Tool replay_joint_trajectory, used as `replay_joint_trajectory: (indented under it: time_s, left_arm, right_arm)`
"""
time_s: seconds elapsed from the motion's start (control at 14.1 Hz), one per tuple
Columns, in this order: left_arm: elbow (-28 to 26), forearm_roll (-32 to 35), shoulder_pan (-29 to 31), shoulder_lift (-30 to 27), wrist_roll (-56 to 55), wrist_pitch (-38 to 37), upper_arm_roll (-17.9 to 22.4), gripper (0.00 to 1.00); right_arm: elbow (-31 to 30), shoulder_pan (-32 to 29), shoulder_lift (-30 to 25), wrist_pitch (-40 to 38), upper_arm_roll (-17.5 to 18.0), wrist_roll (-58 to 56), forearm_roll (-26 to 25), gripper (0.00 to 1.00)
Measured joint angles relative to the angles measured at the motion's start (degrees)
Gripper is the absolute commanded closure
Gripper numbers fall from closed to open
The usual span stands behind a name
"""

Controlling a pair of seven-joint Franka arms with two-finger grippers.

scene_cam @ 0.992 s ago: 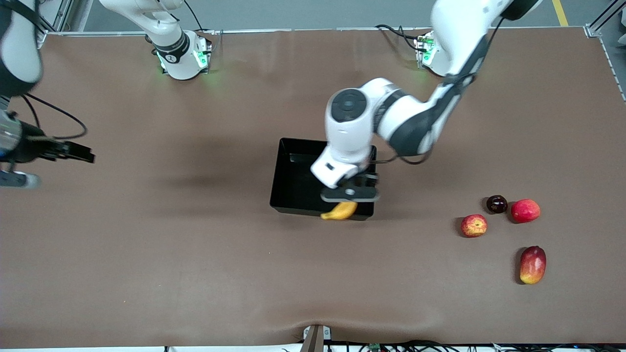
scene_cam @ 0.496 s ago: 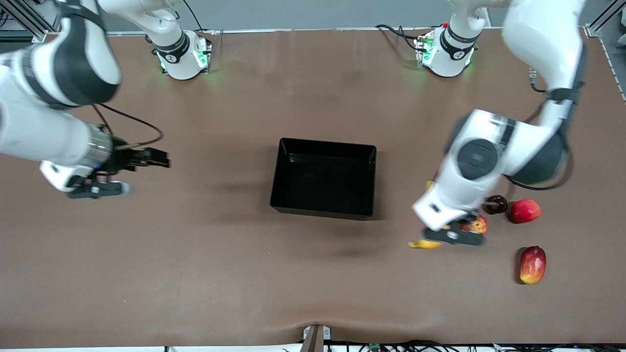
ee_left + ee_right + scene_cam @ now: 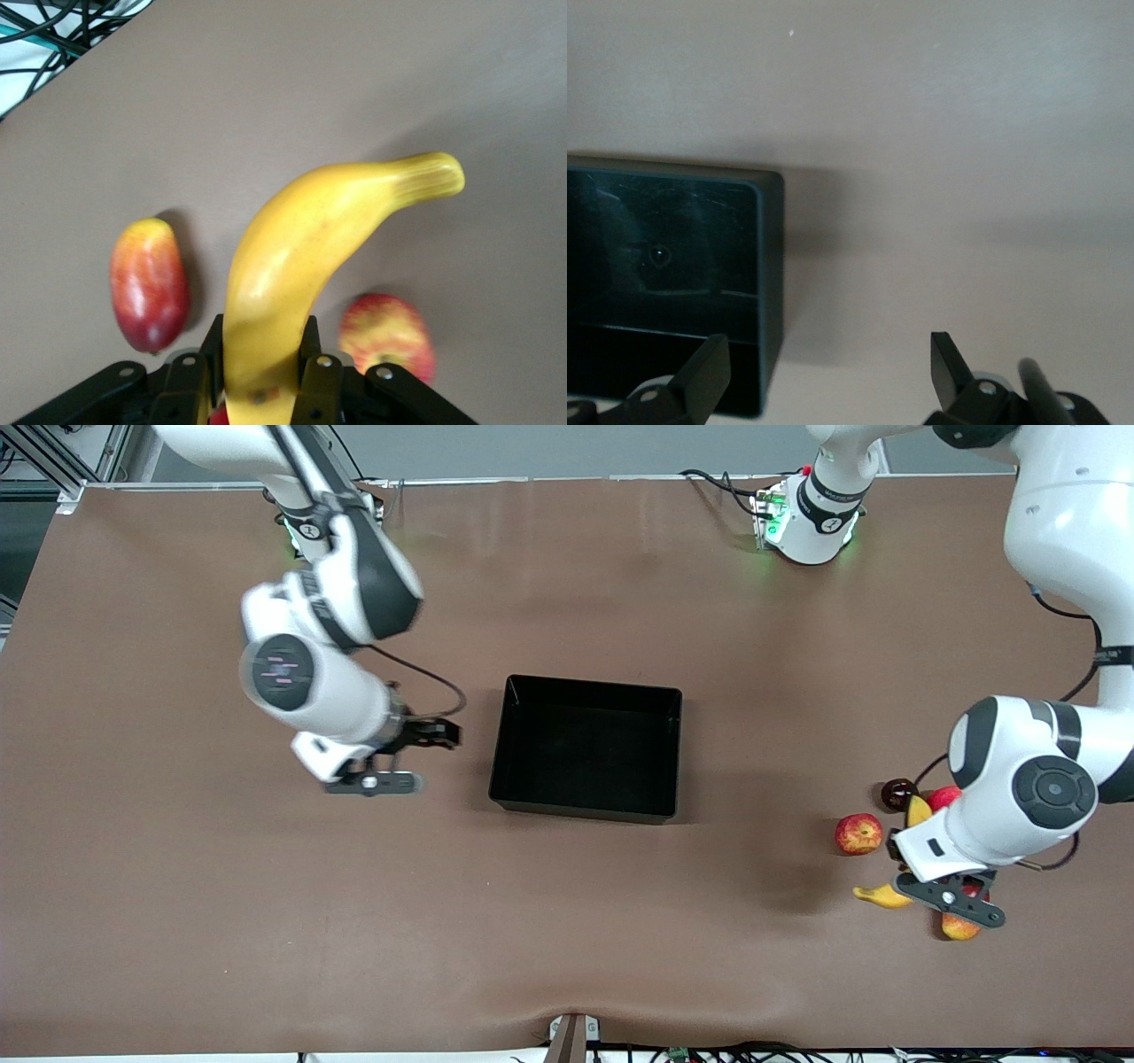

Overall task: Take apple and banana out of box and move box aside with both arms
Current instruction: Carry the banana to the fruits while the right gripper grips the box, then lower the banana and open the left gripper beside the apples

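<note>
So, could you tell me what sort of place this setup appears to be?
Probably a robotics lab bench: two white arms bolted to a brown-covered table, cables along its edge, and a black bin with fruit laid out for a handling trial.

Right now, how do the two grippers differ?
The left gripper is shut on the banana, up over the mango at the left arm's end of the table; the right gripper is open and holds nothing. The left hangs among loose fruit, with the apple close by; the right hovers beside the box. Both are black, two-fingered, on white arms.
</note>
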Motion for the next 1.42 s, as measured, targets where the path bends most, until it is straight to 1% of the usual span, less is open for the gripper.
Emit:
replay_joint_trajectory:
  time_s: [0.21, 0.42, 0.5, 0.57, 0.64, 0.71, 0.78, 0.85, 0.92, 0.99, 1.2, 1.42]
  left_arm:
    - [-0.13, 0.86, 2.38, 4.16, 2.54, 7.76, 0.47, 1.00]
    - [-0.19, 0.98, 2.21, 7.81, 7.50, 15.09, 3.75, 1.00]
    - [-0.19, 0.98, 2.24, 8.84, 8.25, 16.39, 4.28, 1.00]
    - [-0.21, 0.98, 2.26, 9.77, 8.51, 17.02, 4.44, 1.00]
    - [-0.22, 0.98, 2.20, 10.48, 8.52, 17.19, 4.44, 1.00]
    - [-0.22, 0.98, 2.09, 11.02, 8.52, 17.20, 4.44, 1.00]
    - [-0.23, 0.98, 1.99, 11.41, 8.51, 17.21, 4.43, 0.96]
    - [-0.24, 0.98, 1.93, 11.71, 8.51, 17.21, 4.43, 0.78]
    - [-0.25, 0.98, 1.91, 11.94, 8.51, 17.21, 4.43, 0.34]
    - [-0.22, 0.98, 1.91, 12.02, 8.51, 17.22, 4.43, 0.00]
    - [0.16, 0.76, 1.98, 11.95, 7.93, 17.44, 4.19, 0.00]
    - [0.99, -1.42, 2.17, 10.44, 7.51, 16.40, 2.51, 0.00]
  right_arm:
    - [-0.13, 1.87, 3.18, 1.59, -0.02, 1.12, 0.07, 0.00]
    - [-0.36, 3.70, 6.46, 4.75, -0.01, 1.60, 0.22, 0.01]
    - [-0.39, 4.42, 7.43, 5.70, -0.02, 2.36, 0.24, 0.08]
    - [-0.40, 5.16, 8.41, 6.66, -0.01, 3.21, 0.26, 0.22]
    - [-0.41, 5.84, 9.20, 7.53, -0.01, 3.78, 0.26, 0.39]
    - [-0.41, 6.35, 9.84, 8.00, -0.01, 4.20, 0.27, 0.47]
    - [-0.42, 6.77, 10.31, 8.08, -0.01, 4.30, 0.32, 0.52]
    - [-0.50, 7.18, 10.79, 8.08, -0.01, 4.33, 0.38, 0.66]
    - [-0.75, 7.50, 11.17, 8.08, 0.00, 4.37, 0.41, 0.83]
    - [-1.02, 7.73, 11.46, 8.09, -0.01, 4.39, 0.44, 0.99]
    - [-1.23, 8.07, 11.85, 8.23, 0.00, 4.52, 0.87, 1.00]
    - [-1.10, 8.07, 11.81, 8.36, -0.08, 5.08, 1.10, 1.00]
